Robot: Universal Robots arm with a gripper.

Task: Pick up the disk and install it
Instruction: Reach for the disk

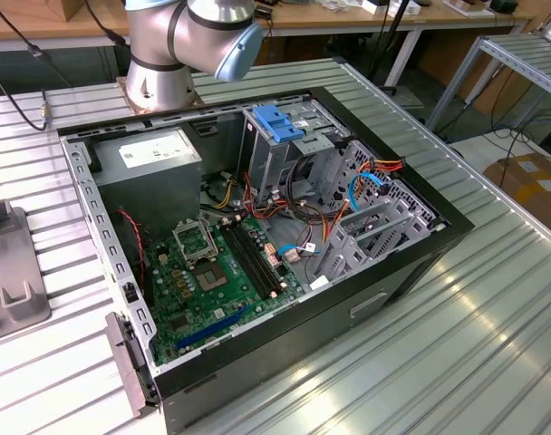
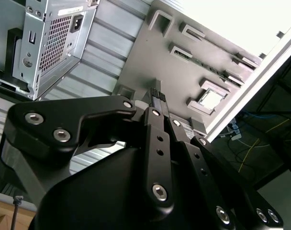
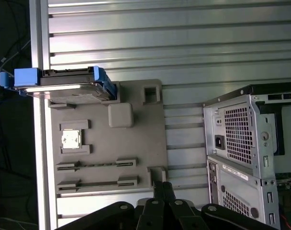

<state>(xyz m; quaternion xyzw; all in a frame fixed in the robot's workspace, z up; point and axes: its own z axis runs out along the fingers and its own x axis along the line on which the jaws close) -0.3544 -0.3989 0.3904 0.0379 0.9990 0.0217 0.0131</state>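
Ribbed aluminium table (image 1: 457,344), grey fixture tray (image 3: 136,124) at the exterior view's left, disk (image 3: 64,85) seated at a tray corner, well apart from the open computer case (image 1: 257,227); gripper (image 3: 161,185) pinched closed, empty, over the tray; white power-supply label (image 1: 158,149), print illegible

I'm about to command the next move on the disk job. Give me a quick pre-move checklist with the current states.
1. Disk is resting on the grey tray at one corner, with nothing on top of it: ok.
2. Claw is empty: ok.
3. Claw is open for a grasp: not ok. The fingers are together in both wrist views.
4. Claw is lined up with the disk: not ok. It sits near the opposite tray corner, well apart from the disk.
5. Computer case is lying open with its side panel off: ok.
6. A free bay for the disk inside the case: cannot tell.
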